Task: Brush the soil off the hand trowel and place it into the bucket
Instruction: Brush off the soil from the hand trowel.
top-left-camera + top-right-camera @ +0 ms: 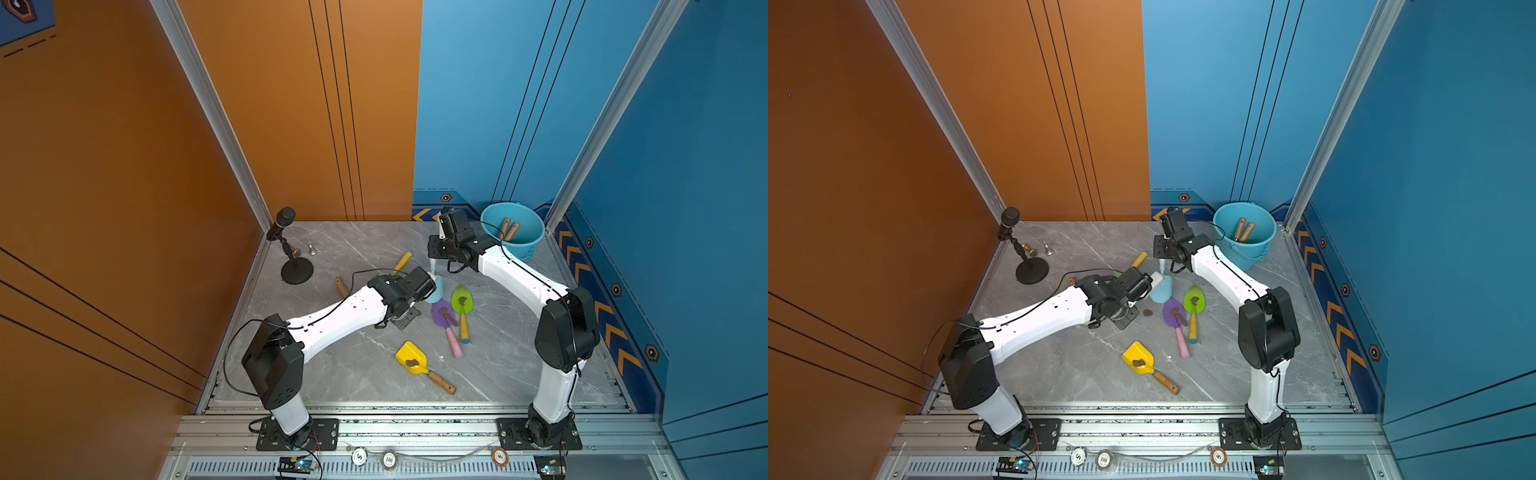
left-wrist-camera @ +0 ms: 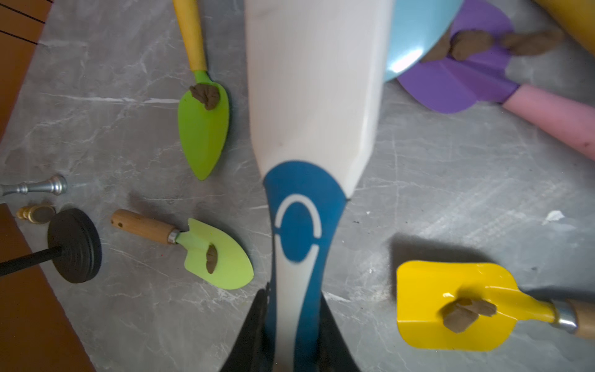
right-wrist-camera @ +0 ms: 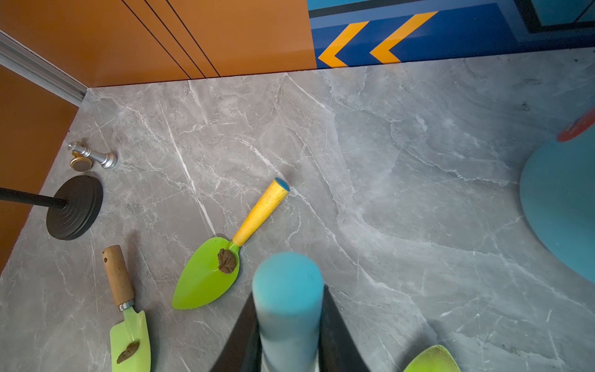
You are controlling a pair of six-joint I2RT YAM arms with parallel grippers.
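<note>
Right claw clamped on pale-blue trowel handle, left claw gripping brush, brush head beside trowel blade.

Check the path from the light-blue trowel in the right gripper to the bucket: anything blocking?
Nothing visible. Bare table lies between the light-blue trowel and the bucket. The brush in the left gripper is at the blade, off that path. Two wooden handles already occupy the bucket.
</note>
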